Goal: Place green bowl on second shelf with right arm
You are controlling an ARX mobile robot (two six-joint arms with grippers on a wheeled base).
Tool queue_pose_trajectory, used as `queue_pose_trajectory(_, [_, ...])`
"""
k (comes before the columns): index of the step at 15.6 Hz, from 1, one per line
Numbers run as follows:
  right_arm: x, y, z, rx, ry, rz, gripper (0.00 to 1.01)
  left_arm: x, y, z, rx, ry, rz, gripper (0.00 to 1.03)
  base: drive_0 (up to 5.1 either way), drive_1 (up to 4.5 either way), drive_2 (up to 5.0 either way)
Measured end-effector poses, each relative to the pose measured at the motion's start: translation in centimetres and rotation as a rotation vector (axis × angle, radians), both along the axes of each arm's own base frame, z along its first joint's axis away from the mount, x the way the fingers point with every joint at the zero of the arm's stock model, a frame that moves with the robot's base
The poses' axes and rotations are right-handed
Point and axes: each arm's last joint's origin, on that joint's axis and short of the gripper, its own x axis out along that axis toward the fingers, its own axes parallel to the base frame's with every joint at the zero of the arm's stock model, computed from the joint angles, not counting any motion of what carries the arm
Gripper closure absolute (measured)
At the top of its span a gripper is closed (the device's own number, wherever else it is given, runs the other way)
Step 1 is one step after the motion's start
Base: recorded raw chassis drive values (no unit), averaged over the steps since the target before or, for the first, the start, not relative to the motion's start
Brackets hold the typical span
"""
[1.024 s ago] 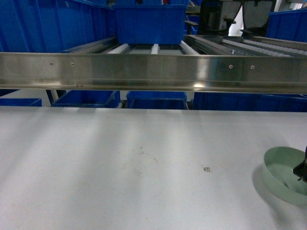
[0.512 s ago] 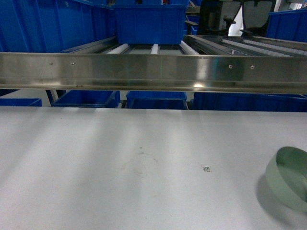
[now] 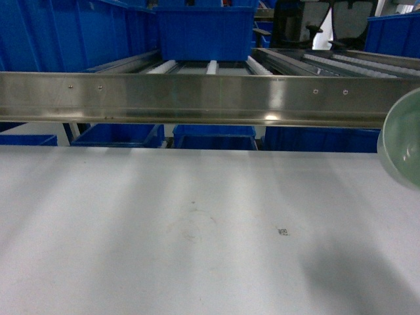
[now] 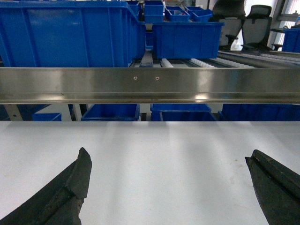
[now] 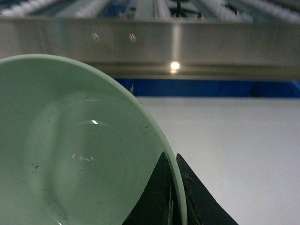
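The pale green bowl [image 3: 403, 140] hangs in the air at the right edge of the head view, tilted, level with the front rail of the second shelf [image 3: 210, 98]. In the right wrist view the green bowl [image 5: 75, 150] fills the left half, and my right gripper [image 5: 172, 161] is shut on its rim, one finger inside and one outside. The right arm itself is out of the head view. My left gripper [image 4: 167, 154] stands open over the white table with nothing between its fingers.
A deep blue crate [image 3: 205, 31] sits on the shelf's rollers [image 3: 211, 66] behind the steel rail. More blue crates [image 3: 121, 135] stand under the shelf. The white tabletop [image 3: 197, 223] runs up to the rail. Office chairs [image 4: 255, 28] stand far back.
The bowl has left the tabletop at the lower right and risen, tilted, to rail height at the right edge. The right fingertip seen in it a second ago has left the head view.
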Motion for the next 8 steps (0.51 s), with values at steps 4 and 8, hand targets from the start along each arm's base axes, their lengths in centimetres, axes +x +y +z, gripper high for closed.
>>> queue_pose_trajectory(4, [-2.1, 0.2, 2.4, -0.061, -0.087, 0.076, 0.99, 0.0, 0.0, 0.0, 0.0, 0.0, 0.0, 0.05, 0.0, 0.0, 0.0])
queue_pose_trajectory(8, [-2.5, -0.9, 2.1, -0.041, -0.064, 0.014, 0.99, 0.0, 0.0, 0.0, 0.0, 0.0, 0.0, 0.05, 0.0, 0.0, 0.0])
